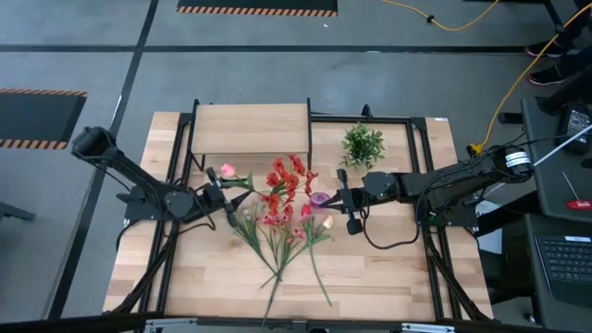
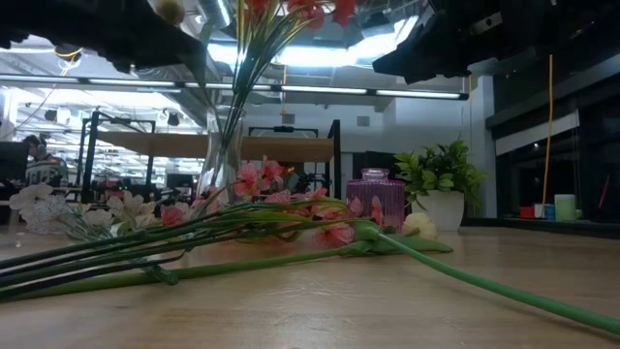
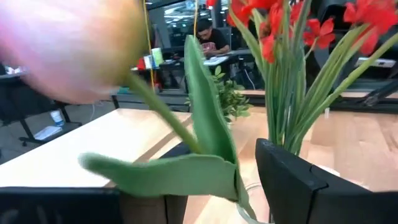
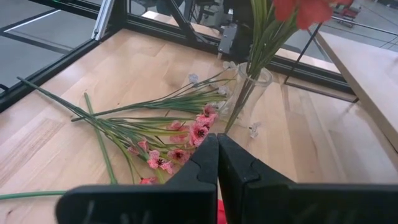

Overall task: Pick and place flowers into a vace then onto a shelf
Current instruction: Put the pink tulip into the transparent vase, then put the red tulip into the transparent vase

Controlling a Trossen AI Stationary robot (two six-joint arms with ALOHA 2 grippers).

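Note:
A clear glass vase (image 4: 252, 93) stands mid-table and holds red blossoms (image 1: 289, 178) on green stems. A pink tulip (image 1: 228, 170) leans out of the vase toward my left gripper (image 1: 231, 194). That gripper is open beside the vase, with the tulip's stem (image 3: 186, 134) running down between its fingers. More flowers (image 1: 277, 236) lie flat on the table, stems toward the near edge. My right gripper (image 4: 217, 162) is shut and empty. It hovers on the vase's right (image 1: 338, 198), pointing at it. The shelf (image 1: 250, 129) stands at the far edge. My left gripper has the tulip's stem low down between its fingers, close to one finger (image 3: 292, 180), and a leaf (image 3: 174, 174) hides the other. I cannot tell whether a finger touches the stem.
A small purple jar (image 2: 375, 199) stands just in front of my right gripper. A bushy green plant in a white pot (image 1: 363, 143) sits far right, beside the shelf. The loose flowers' long stems (image 2: 465, 276) cross the near middle. Bare wood lies at the near left and near right.

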